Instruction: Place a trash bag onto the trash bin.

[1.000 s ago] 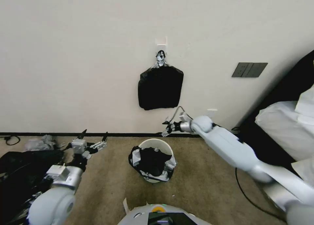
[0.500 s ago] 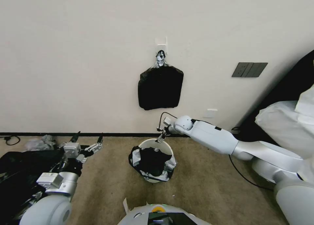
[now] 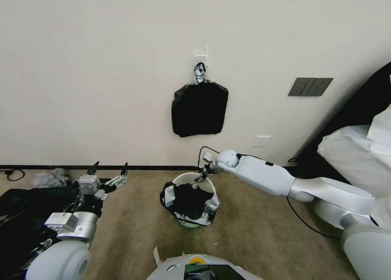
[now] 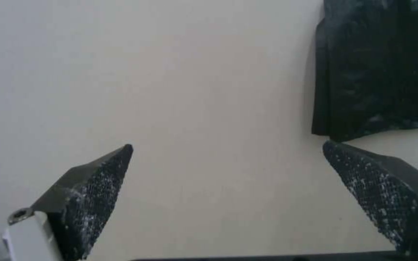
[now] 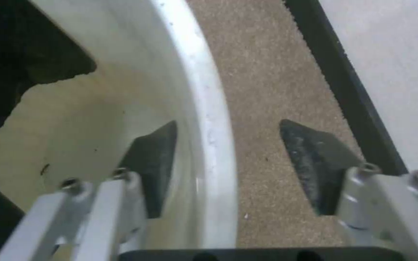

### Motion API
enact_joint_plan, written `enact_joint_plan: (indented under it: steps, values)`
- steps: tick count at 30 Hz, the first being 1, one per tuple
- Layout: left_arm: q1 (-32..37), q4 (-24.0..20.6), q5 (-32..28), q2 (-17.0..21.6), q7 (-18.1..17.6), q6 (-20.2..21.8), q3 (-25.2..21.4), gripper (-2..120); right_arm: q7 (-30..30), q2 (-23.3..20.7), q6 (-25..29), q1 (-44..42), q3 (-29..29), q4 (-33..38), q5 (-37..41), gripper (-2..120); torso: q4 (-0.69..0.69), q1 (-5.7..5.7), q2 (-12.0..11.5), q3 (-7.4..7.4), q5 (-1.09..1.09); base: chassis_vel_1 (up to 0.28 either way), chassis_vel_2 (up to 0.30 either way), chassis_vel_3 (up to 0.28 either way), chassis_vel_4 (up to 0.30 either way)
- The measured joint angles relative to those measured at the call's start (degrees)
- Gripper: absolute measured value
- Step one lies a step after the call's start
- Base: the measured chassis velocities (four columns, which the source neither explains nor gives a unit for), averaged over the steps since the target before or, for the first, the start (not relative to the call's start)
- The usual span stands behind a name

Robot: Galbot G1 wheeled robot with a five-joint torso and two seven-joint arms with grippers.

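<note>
A: Where is the trash bag (image 3: 188, 202)?

B: Draped over the near side of the trash bin (image 3: 194, 178) on the carpet, in front of the robot. The far rim is bare, cream-white. I count one bin, one bag on it, and one flat bundle of black bags (image 3: 199, 108) hanging from a wall hook above.

A: And the grippers?

B: The right gripper (image 5: 226, 165) has its jaws spread, straddling the bare far rim, one finger inside the bin, one outside. The left gripper (image 3: 108, 175) waits off to the left, jaws wide, holding nothing.

A: How will the bag handle?

B: Probably very light, limp and slippery; thin film that could tear or slide off. I'd pinch a loose edge and stretch it over the far rim.
</note>
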Motion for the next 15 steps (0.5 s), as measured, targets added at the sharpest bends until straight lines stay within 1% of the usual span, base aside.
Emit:
enact_joint_plan:
  steps: [1, 2, 3, 5, 6, 7, 9, 10, 12, 14, 15]
  values:
    - [0.0, -0.2, 0.0, 0.0, -0.2, 0.1, 0.2, 100, 0.0, 0.0, 0.0, -0.2, 0.1, 0.0, 0.0, 49, 0.0, 0.0, 0.0, 0.0, 0.0, 0.0, 0.0, 0.0, 0.0]
    - [0.0, -0.2, 0.0, 0.0, -0.2, 0.1, 0.2, 100, 0.0, 0.0, 0.0, -0.2, 0.1, 0.0, 0.0, 49, 0.0, 0.0, 0.0, 0.0, 0.0, 0.0, 0.0, 0.0, 0.0]
    - [-0.1, -0.4, 0.1, -0.1, -0.3, 0.1, 0.4, 100, 0.0, -0.1, 0.0, -0.3, 0.2, 0.0, 0.0, 45, 0.0, 0.0, 0.0, 0.0, 0.01, 0.0, 0.0, 0.0, 0.0]
    - [0.0, -0.8, 0.4, -0.5, -0.6, 0.2, 0.8, 100, 0.2, -0.2, 0.1, -0.7, 0.7, 0.1, 0.0, 34, 0.0, 0.0, 0.0, 0.0, 0.01, 0.0, 0.0, 0.0, 0.0]
    - [0.0, -0.9, 0.8, -0.7, -0.9, 0.2, 1.2, 100, 0.3, -0.3, 0.1, -0.8, 0.9, 0.3, 0.1, 30, 0.0, 0.0, 0.0, 0.0, 0.01, 0.0, 0.0, 0.0, 0.0]
    - [0.0, -0.9, 0.8, -0.7, -0.9, 0.2, 1.2, 100, 0.3, -0.3, 0.1, -0.8, 0.9, 0.3, 0.1, 30, 0.0, 0.0, 0.0, 0.0, 0.01, 0.0, 0.0, 0.0, 0.0]
    - [0.0, -1.0, 1.5, -1.4, -1.4, 0.2, 1.9, 100, 0.6, -0.5, 0.1, -1.1, 1.3, 0.5, 0.3, 21, 0.01, 0.0, 0.0, 0.0, 0.0, 0.0, 0.0, 0.0, 0.0]
    - [0.0, -1.0, 1.5, -1.4, -1.4, 0.2, 1.9, 100, 0.6, -0.5, 0.1, -1.1, 1.3, 0.5, 0.3, 21, 0.01, 0.0, 0.0, 0.0, 0.0, 0.0, 0.0, 0.0, 0.0]
    - [-0.1, -1.0, 2.2, -1.9, -2.0, 0.2, 2.9, 100, 1.2, -1.1, 0.1, -2.0, 2.3, 0.8, 0.9, 10, 0.01, -0.01, 0.0, 0.0, 0.01, 0.0, 0.0, 0.0, 0.0]
    - [-0.3, -1.2, 3.0, -2.2, -2.4, 0.2, 4.0, 100, 2.6, -2.2, 0.1, -3.5, 4.2, 1.5, 2.2, 7, 0.02, -0.01, 0.0, 0.0, 0.02, 0.0, 0.0, 0.0, 0.0]
    - [-0.3, -1.2, 3.0, -2.2, -2.4, 0.2, 4.0, 100, 2.6, -2.2, 0.1, -3.5, 4.2, 1.5, 2.2, 7, 0.02, -0.01, 0.0, 0.0, 0.02, 0.0, 0.0, 0.0, 0.0]
